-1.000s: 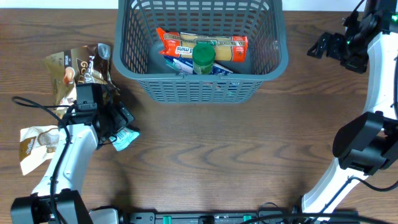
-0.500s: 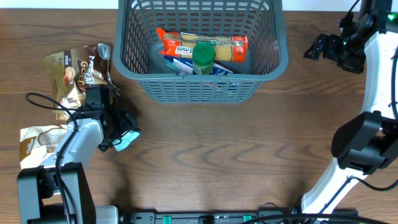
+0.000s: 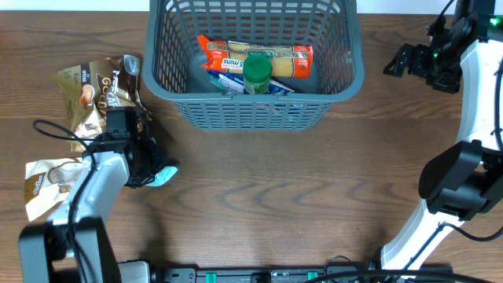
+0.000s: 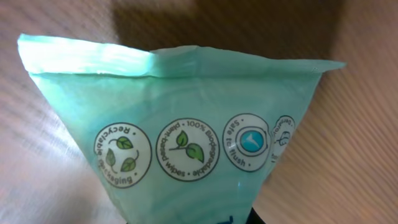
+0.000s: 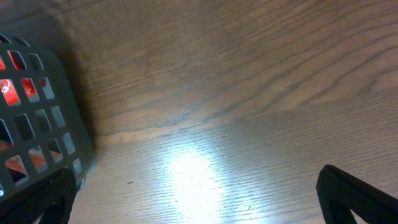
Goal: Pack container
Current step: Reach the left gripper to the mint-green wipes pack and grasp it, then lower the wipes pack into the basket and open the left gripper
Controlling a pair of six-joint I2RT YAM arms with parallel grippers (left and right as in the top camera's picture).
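The container (image 3: pixel 253 116) sits at the far edge of the table (image 3: pixel 314 189); off to its left, the left gripper (image 3: pixel 152 167) pinches a teal wipes packet (image 4: pixel 186 143). The right gripper (image 3: pixel 401 60) hangs spread open beside its right wall.

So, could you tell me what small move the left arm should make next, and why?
Probably a short straight lift: the left tool looks pinched on the green wipes packet, which sits on the table, and the rim of the container, ahead to the right, stands higher.
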